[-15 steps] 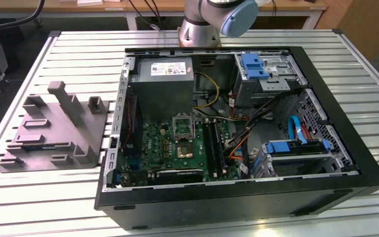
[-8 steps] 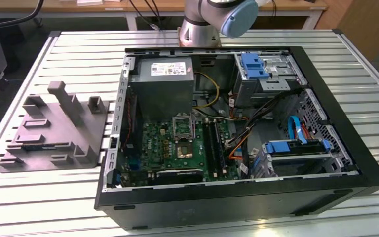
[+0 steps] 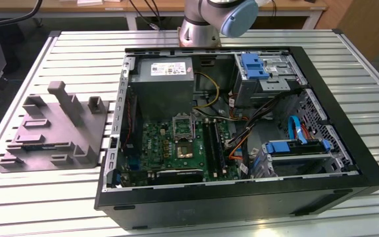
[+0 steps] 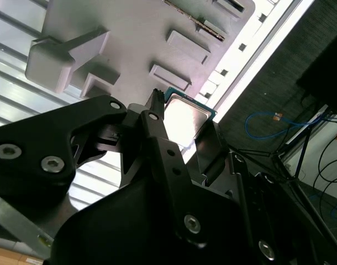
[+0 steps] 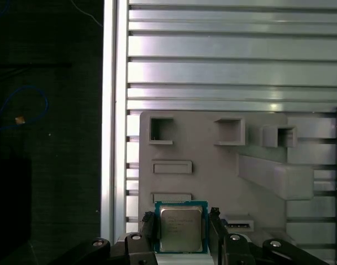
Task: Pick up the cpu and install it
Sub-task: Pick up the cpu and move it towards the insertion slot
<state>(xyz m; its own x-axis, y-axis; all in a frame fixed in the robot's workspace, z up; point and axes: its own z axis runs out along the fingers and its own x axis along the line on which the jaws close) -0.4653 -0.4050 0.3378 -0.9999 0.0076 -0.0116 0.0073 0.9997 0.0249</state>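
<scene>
A: Where is the cpu (image 5: 180, 227)?

B: In the gripper (image 5: 182, 222). The jaws are clamped on two opposite edges, and its silvery top shows in both wrist views.

A: What's under it?

B: A grey fixture tray (image 5: 212, 165) with slots and blocks, lying near the edge of the slatted metal tabletop (image 5: 235, 55).

A: And the computer case (image 3: 242, 207)?

B: It lies open on the tabletop, toward the exterior view's right of the tray, with its green motherboard (image 3: 170, 148) exposed.

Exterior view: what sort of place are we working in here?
Probably a robotics lab or workshop bench: an open computer case lies on a slatted metal table, a grey parts fixture beside it, the arm's base beyond. The gripper holds the cpu.
</scene>
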